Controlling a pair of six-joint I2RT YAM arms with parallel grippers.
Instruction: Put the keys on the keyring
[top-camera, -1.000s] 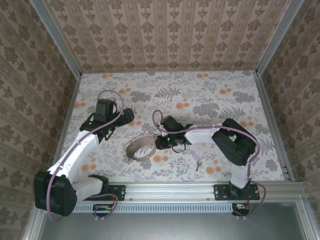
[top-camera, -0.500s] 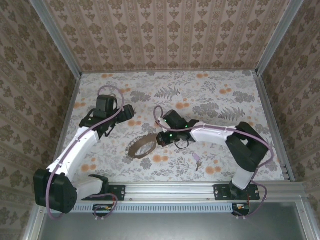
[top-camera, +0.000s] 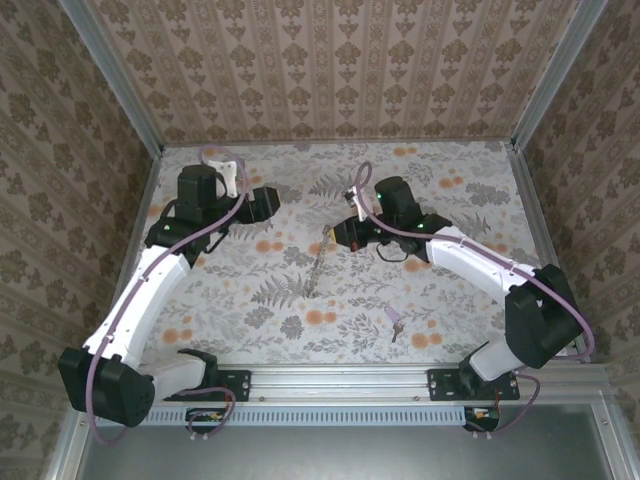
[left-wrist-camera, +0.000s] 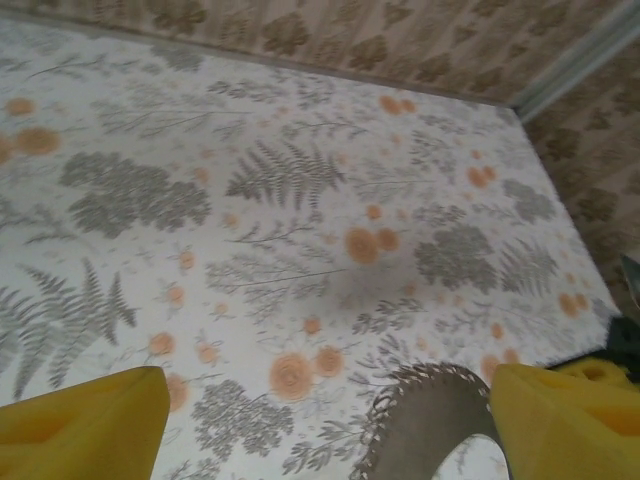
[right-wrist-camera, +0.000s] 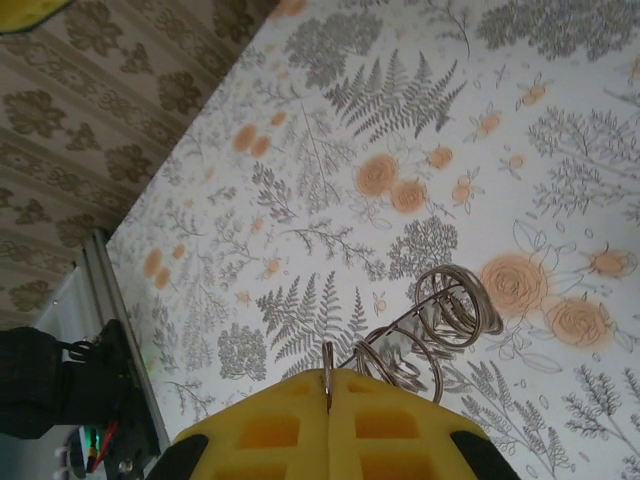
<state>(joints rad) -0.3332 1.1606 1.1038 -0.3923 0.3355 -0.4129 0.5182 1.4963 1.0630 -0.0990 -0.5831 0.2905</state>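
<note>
keyring (top-camera: 318, 265) pinched in right gripper (right-wrist-camera: 328, 385), left gripper (top-camera: 266, 204) wide

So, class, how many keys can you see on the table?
1. The key lies on the table near its front edge, apart from the keyring dangling from the right claw. Others could be hidden.

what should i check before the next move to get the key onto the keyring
1. Right gripper shut on the keyring: ok, pinched between the fingers.
2. Keyring lifted fully clear of the table: cannot tell; its lower end hangs down close to the surface.
3. Left gripper open: ok.
4. Key lying free on the table, apart from both grippers: ok.
5. Key threaded on the keyring: not ok, not yet done.
</note>
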